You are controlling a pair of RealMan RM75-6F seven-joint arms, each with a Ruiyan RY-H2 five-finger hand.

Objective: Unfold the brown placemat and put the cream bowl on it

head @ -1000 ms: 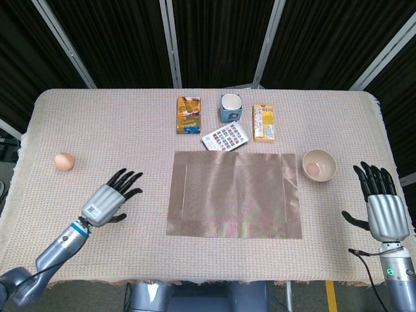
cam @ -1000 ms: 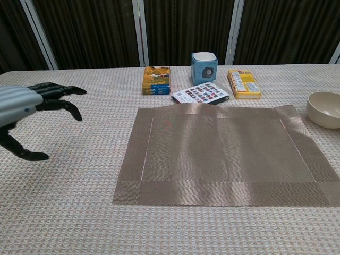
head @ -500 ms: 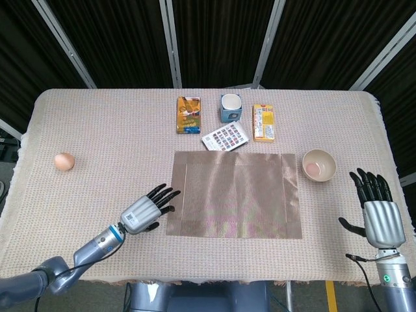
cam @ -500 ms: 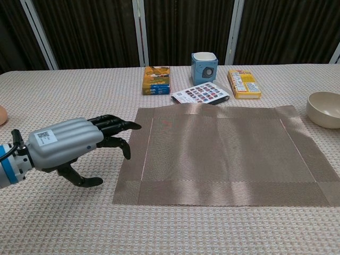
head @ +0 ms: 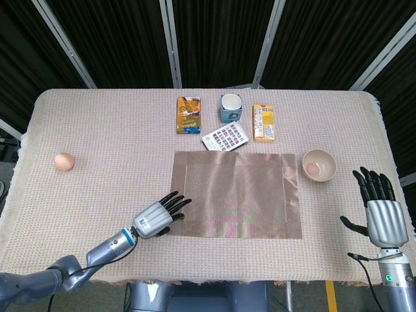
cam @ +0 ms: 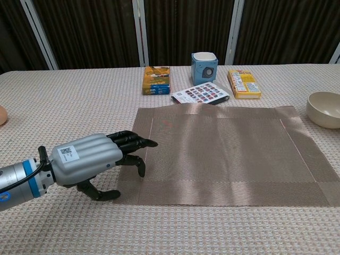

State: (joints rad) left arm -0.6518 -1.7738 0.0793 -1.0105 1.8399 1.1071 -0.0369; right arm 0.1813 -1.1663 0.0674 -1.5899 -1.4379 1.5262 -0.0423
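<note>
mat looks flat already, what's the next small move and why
Probably reach the right hand forward to the bowl. The mat lies fully open, the bowl sits on the cloth just off its right edge, and that hand is open and nearest. The left hand is at the mat's near left corner, far from the bowl.

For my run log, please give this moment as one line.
placemat: unfolded, flat | cream bowl: on cloth right of placemat | left hand: open, fingers over placemat's near-left corner | right hand: open, holds nothing
</note>
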